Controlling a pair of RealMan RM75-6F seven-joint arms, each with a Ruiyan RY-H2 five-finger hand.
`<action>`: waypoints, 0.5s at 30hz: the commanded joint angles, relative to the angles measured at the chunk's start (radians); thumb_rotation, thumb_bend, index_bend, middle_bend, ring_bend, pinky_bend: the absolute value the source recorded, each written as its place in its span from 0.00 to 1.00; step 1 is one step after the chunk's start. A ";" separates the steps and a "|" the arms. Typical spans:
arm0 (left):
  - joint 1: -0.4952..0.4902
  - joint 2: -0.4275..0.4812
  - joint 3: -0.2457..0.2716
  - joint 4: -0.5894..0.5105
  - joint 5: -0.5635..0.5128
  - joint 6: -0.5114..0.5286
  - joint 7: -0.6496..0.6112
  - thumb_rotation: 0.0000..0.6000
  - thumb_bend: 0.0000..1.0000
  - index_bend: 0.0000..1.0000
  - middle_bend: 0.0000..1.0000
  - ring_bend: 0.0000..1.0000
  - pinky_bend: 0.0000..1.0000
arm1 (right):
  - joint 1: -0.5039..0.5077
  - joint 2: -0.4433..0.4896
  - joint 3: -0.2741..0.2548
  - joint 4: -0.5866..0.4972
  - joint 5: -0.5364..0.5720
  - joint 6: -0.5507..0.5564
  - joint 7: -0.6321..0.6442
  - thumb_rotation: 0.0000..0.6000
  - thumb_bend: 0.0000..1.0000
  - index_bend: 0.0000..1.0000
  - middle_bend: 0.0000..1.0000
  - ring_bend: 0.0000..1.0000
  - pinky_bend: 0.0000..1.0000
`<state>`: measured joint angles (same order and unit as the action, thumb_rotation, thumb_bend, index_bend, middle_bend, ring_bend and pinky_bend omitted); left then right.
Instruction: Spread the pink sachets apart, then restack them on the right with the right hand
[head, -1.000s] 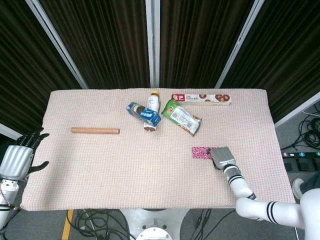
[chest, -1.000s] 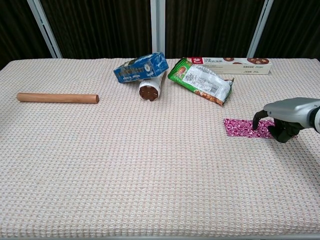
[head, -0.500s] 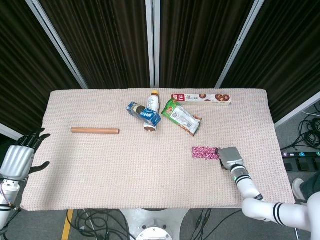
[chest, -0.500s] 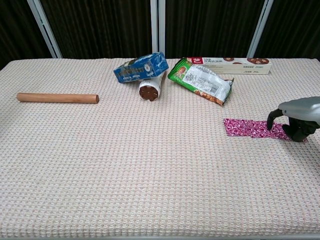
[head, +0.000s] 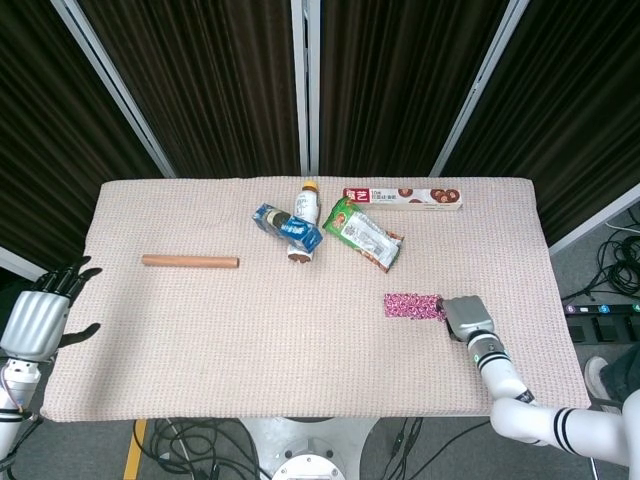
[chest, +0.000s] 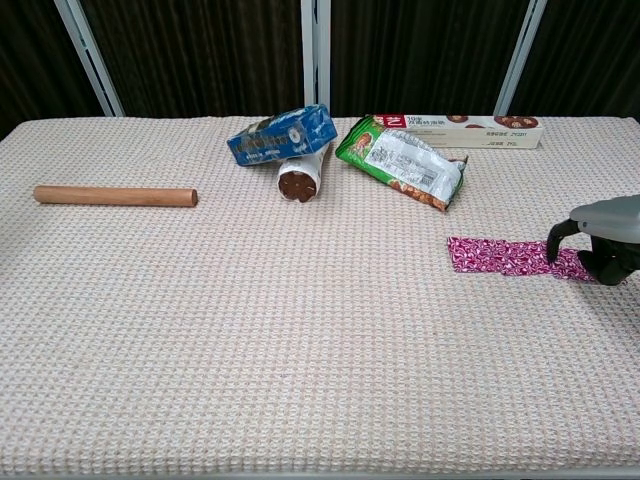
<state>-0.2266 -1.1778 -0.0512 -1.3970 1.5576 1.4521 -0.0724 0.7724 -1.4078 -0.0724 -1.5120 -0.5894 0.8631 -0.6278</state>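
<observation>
The pink sachets (chest: 498, 256) lie flat on the right side of the table, overlapping in a long strip; in the head view the pink sachets (head: 412, 305) show as a short patch. My right hand (chest: 606, 238) sits at the strip's right end, fingers curled down onto the top sachet's end (chest: 572, 264). From above, my right hand (head: 466, 318) covers that end. Whether a thumb is under the sachet is hidden. My left hand (head: 40, 316) hangs off the table's left edge, fingers apart, holding nothing.
A wooden rod (chest: 115, 196) lies at the left. At the back centre are a blue carton (chest: 281, 134) on a bottle (chest: 300, 178), a green snack bag (chest: 402, 163) and a long biscuit box (chest: 458, 130). The table's right edge (head: 560, 300) is close to my right hand.
My right hand has moved right along the table. The pink strip has grown longer to the right, as the top sachet slid off the one beneath. Left hand unchanged.
</observation>
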 joint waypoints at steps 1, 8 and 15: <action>-0.001 0.000 0.000 -0.001 0.000 0.000 0.002 1.00 0.09 0.25 0.22 0.19 0.29 | -0.002 0.004 -0.002 -0.001 0.002 -0.001 0.000 1.00 0.71 0.29 1.00 1.00 0.95; -0.002 0.002 -0.002 -0.008 0.000 0.001 0.006 1.00 0.09 0.25 0.22 0.19 0.29 | -0.005 0.010 0.003 -0.007 -0.009 -0.005 0.012 1.00 0.71 0.29 1.00 1.00 0.95; -0.003 0.001 -0.004 -0.011 -0.001 0.000 0.007 1.00 0.09 0.25 0.22 0.19 0.29 | -0.004 0.013 0.006 -0.063 -0.046 0.021 0.002 1.00 0.71 0.30 1.00 1.00 0.95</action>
<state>-0.2300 -1.1764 -0.0548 -1.4075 1.5569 1.4520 -0.0656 0.7681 -1.3954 -0.0665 -1.5669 -0.6305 0.8780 -0.6207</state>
